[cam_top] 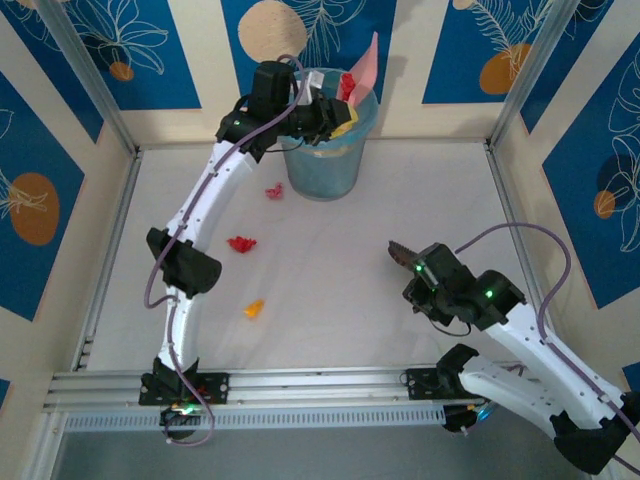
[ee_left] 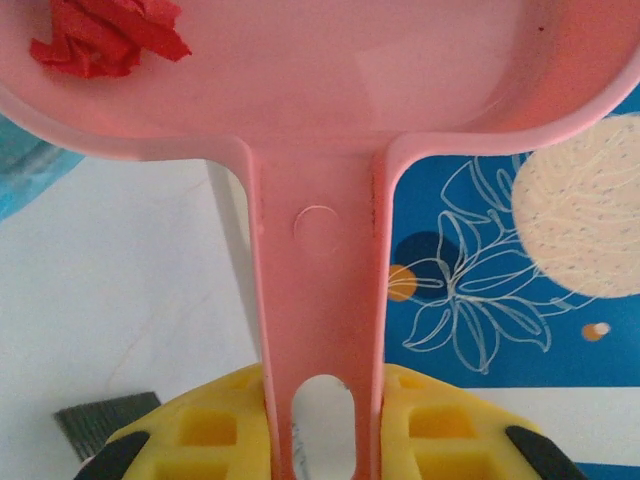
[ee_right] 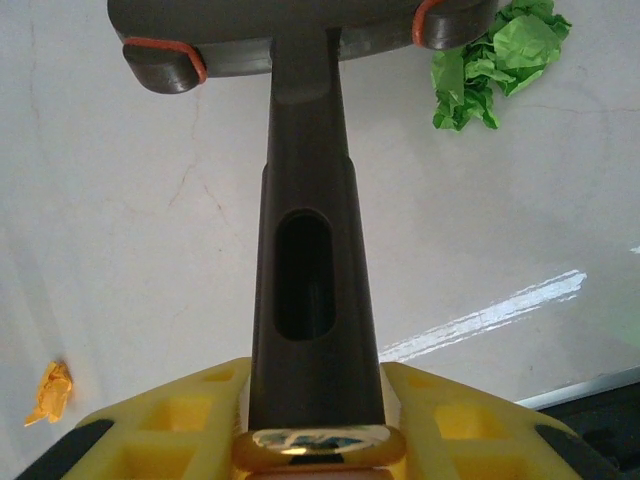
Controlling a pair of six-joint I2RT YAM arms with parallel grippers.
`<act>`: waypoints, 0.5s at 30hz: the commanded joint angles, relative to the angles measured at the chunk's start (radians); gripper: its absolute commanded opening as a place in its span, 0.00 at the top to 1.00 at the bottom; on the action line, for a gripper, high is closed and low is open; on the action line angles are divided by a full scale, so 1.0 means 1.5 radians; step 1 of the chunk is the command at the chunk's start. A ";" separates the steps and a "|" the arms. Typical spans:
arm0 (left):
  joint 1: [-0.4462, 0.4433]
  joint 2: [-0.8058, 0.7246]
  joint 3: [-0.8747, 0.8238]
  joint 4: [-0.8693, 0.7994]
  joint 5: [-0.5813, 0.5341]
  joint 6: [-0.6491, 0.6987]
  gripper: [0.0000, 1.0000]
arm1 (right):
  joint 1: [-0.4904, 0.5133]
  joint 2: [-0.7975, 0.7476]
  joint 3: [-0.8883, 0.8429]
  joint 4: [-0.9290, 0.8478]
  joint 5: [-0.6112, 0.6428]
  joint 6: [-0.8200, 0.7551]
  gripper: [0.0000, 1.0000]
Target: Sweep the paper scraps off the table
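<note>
Bright, even light; glare streak on the table [ee_right: 500, 315].

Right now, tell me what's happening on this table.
The left fingers hold a pink dustpan by its handle, tipped up at the blue bin, a red scrap in the pan. The right fingers hold a dark brush over the table. Two red scraps, an orange scrap and a green scrap lie on the table.
</note>
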 commanded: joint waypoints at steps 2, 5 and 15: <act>0.020 -0.023 -0.072 0.165 0.048 -0.121 1.00 | 0.009 -0.024 0.001 -0.002 0.018 0.017 1.00; 0.024 -0.036 -0.136 0.282 0.058 -0.198 1.00 | 0.010 -0.027 0.002 -0.002 0.020 0.017 1.00; 0.035 -0.056 -0.226 0.485 0.059 -0.309 1.00 | 0.016 -0.041 0.004 -0.003 0.024 0.027 1.00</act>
